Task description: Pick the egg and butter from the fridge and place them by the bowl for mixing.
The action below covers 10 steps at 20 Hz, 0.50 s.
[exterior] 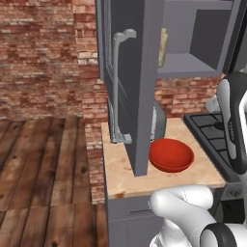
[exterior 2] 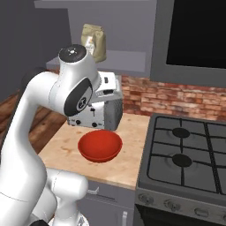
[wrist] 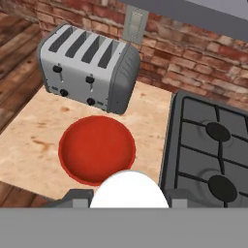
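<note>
In the hand view my gripper [wrist: 128, 194] is shut on the egg [wrist: 129, 190], a plain white oval that fills the gap between the two dark finger tips. Directly below and just ahead of it the glossy red bowl [wrist: 97, 147] sits on the light wooden counter [wrist: 34, 140]. The bowl [exterior: 171, 154] also lies on the counter in the left base view, and in the right base view the bowl [exterior 2: 99, 145] sits beneath my bent white arm [exterior 2: 75, 88]. The butter and the fridge are out of view.
A silver toaster [wrist: 87, 68] stands behind the bowl against the brick wall. A black gas stove [wrist: 213, 145] borders the counter on the right. An open grey cabinet door [exterior: 140, 82] with a curved handle hangs over the counter's left part. A paper bag [exterior 2: 93, 42] sits on the shelf above.
</note>
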Tool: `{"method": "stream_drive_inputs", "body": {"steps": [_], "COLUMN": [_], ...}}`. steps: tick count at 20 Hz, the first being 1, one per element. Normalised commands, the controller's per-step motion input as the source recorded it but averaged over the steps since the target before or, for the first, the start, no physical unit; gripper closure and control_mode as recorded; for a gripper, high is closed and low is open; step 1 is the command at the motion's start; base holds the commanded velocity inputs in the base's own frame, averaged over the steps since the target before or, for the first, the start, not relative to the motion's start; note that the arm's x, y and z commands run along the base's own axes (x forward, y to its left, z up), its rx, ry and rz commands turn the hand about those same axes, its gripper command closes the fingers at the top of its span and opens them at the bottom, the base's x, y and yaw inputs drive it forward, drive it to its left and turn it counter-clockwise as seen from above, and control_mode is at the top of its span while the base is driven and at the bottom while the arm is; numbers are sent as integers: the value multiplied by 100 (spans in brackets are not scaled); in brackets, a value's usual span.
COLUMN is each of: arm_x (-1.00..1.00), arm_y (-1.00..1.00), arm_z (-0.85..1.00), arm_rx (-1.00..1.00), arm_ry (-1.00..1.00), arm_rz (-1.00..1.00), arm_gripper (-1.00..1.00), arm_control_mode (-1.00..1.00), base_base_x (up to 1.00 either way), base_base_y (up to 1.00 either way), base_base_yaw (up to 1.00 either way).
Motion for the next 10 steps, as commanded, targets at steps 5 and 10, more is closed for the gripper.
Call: {"method": "stream_drive_inputs", "body": {"steps": [5,10], "arm_x": [0,0], "arm_y": [0,0], "arm_z": [0,0], "arm_rx": [0,0], "arm_ry": [0,0], "arm_rz": [0,0], "arm_gripper": [100,100], "arm_control_mode": [100,100], "base_base_x": [8,0], "base_base_y": [-9,0], "base_base_yaw": [-4,0]}}
